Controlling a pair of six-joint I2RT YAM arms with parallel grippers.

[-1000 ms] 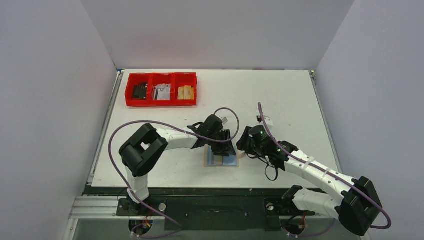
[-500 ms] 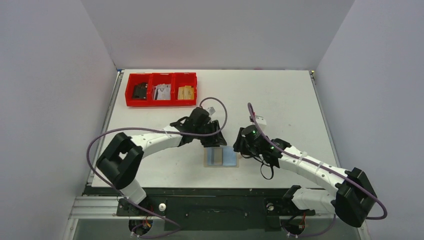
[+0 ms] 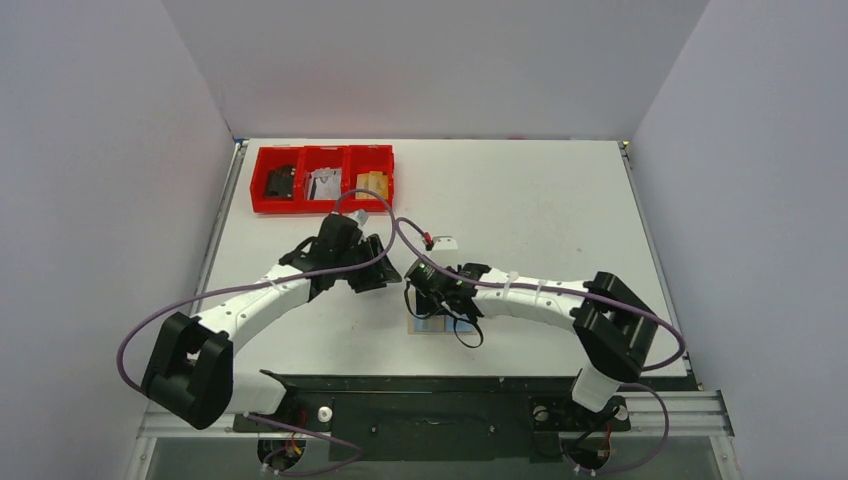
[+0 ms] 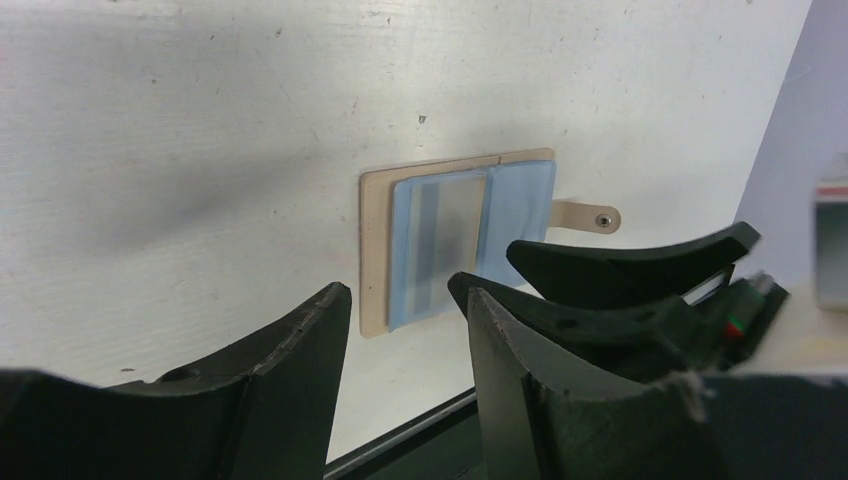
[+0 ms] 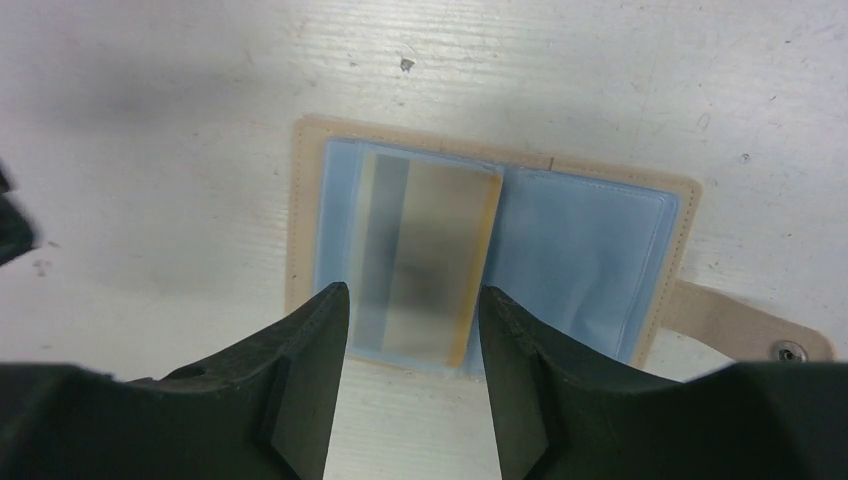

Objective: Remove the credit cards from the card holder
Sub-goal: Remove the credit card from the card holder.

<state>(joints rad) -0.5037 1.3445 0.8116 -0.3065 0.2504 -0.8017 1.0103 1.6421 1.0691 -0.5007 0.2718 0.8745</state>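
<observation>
Top external: right gripper [image 3: 446,301] covers most of the card holder [image 3: 430,326] near the table's [image 3: 560,200] front edge. Left wrist: left gripper [image 4: 405,300] spread, empty — holder unfolded beyond. Right wrist: fingers [image 5: 300,350] parted above it — one card [image 5: 430,260], blurred, in one pocket

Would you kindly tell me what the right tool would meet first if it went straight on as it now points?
The right tool would probably meet the card in the open card holder first, though the gap is unclear.
</observation>
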